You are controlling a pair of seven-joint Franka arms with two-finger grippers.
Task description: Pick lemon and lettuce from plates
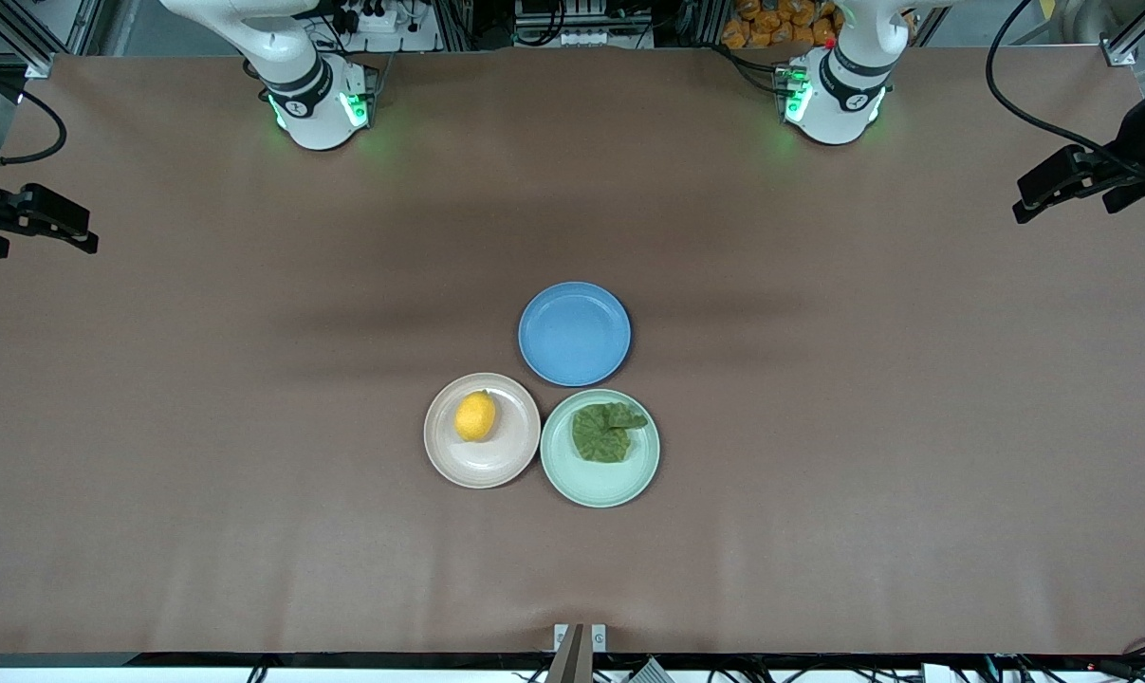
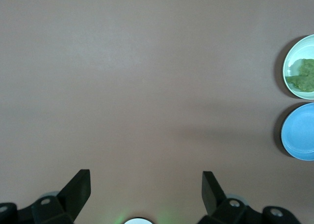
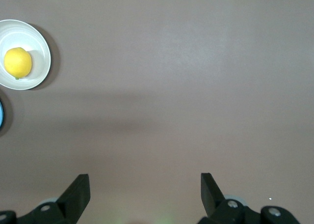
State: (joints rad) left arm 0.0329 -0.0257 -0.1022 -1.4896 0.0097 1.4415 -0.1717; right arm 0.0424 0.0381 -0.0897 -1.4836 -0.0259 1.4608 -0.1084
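Observation:
The yellow lemon (image 1: 475, 416) lies on the beige-pink plate (image 1: 485, 467). The dark green lettuce (image 1: 606, 432) lies on the mint green plate (image 1: 599, 489) beside it, toward the left arm's end. My left gripper (image 2: 145, 187) is open and empty, high over bare table; its wrist view shows the lettuce (image 2: 304, 75) on the mint plate (image 2: 292, 57) far off. My right gripper (image 3: 144, 189) is open and empty, high over bare table; its wrist view shows the lemon (image 3: 18, 62) on its plate (image 3: 35, 37) far off. Both grippers show in the front view.
An empty blue plate (image 1: 574, 333) lies near both plates, farther from the front camera; it also shows in the left wrist view (image 2: 300, 131). My black grippers hang at the table's ends (image 1: 31, 218) (image 1: 1080, 175). Brown tabletop surrounds the plates.

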